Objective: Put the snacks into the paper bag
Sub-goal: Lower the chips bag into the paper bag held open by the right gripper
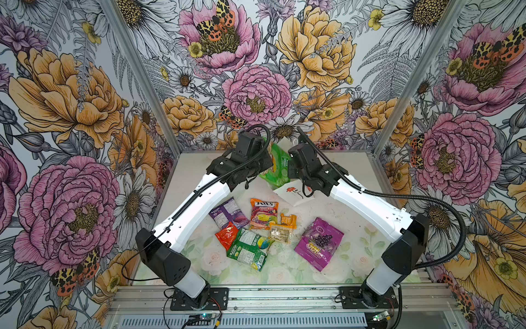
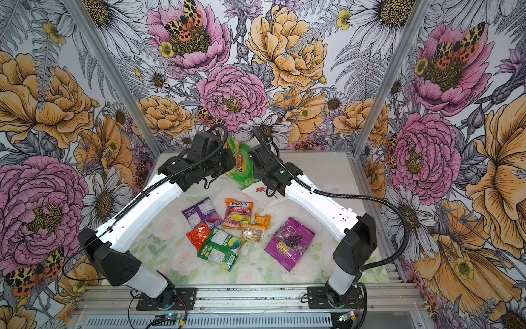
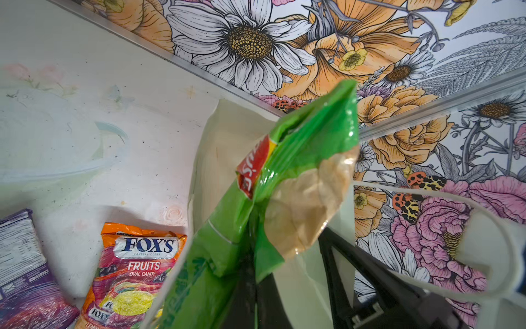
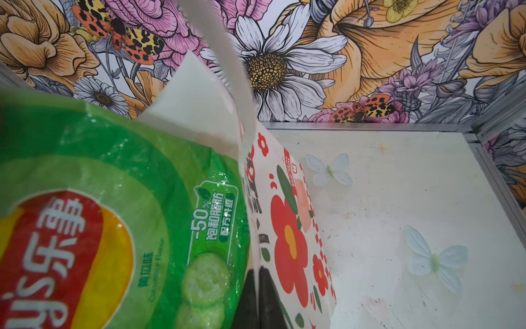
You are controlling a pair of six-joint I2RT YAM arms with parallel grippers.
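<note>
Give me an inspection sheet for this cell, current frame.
Surface: table, faded floral print, dark specks.
Job's things: chips bag at mouth of paper bag; seven packets loose on table, among them candy packet.
Clutter: nothing seen.
Grippers: left gripper shut on chips bag; right gripper shut on paper bag wall.
Cables: black hoses along both arms; thin wire loops by left base.
Surroundings: flowered walls, metal frame.

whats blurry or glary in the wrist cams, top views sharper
Left wrist view: the paper bag handle is blurred, the green chips bag glints, the Fox's candy packet sharp. Right wrist view: the handle is a soft white streak, chips bag print legible. Both top views: evenly lit, sharp.
</note>
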